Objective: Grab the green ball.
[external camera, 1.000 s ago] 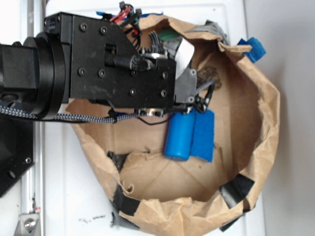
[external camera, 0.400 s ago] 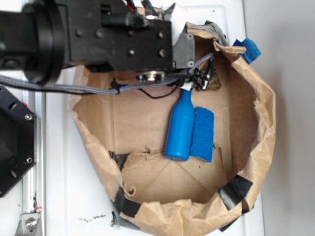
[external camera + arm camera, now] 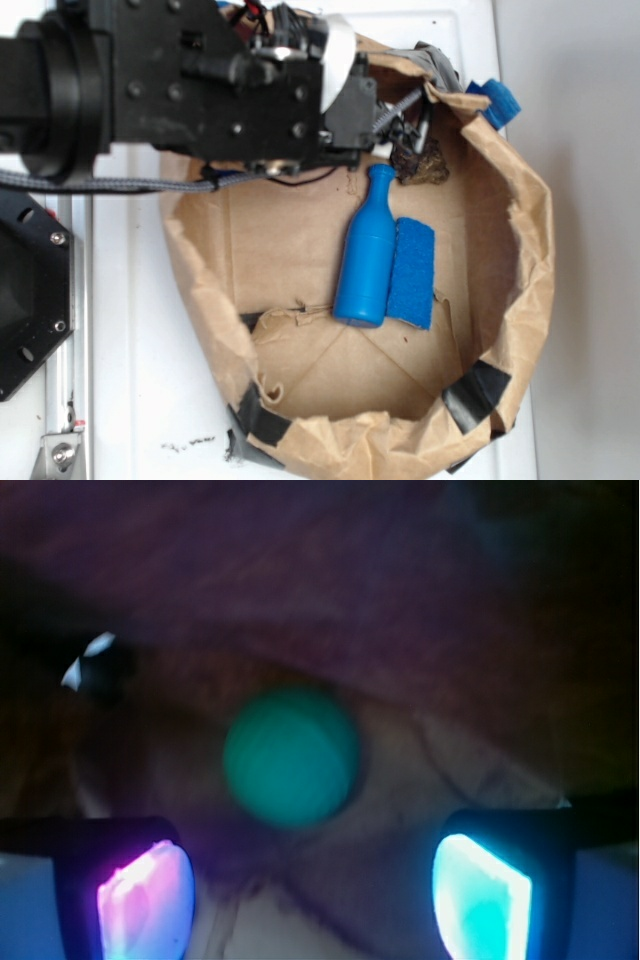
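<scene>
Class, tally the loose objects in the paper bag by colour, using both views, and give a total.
Blue: 2, smooth blue plastic bottle and flat blue textured sponge
Green: 1, small matte green ball
Brown: 1, dark brown lumpy rock
Total: 4

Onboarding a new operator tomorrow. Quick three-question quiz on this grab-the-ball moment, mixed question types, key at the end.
1. True or false: in the wrist view, the green ball is already clamped between the fingers of the claw.
2. Multiple choice: in the exterior view, what lies right beside the blue bottle in the paper bag? A) a blue sponge B) a red cup C) a metal spoon
3. Short answer: in which view does the ball show?

Key
1. False. The ball sits beyond the fingers, centred on the gap, with the claw open.
2. A
3. Only the wrist view; in the exterior view the arm covers that corner.
</scene>
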You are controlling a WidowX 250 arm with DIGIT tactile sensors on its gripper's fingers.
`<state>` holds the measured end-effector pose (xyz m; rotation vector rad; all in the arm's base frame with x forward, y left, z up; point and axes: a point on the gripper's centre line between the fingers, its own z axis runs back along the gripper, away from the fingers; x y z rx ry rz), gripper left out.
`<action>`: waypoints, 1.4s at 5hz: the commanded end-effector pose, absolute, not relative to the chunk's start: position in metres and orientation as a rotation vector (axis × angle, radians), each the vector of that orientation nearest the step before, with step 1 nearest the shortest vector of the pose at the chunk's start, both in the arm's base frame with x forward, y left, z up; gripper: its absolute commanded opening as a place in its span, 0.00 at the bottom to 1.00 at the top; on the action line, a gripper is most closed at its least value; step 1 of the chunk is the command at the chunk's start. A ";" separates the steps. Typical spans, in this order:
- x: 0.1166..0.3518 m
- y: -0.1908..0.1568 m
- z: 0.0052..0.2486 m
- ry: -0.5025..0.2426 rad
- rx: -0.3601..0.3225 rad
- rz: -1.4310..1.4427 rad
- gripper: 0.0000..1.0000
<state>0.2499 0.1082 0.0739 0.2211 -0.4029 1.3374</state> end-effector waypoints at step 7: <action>0.275 0.114 0.034 -0.549 0.302 1.328 1.00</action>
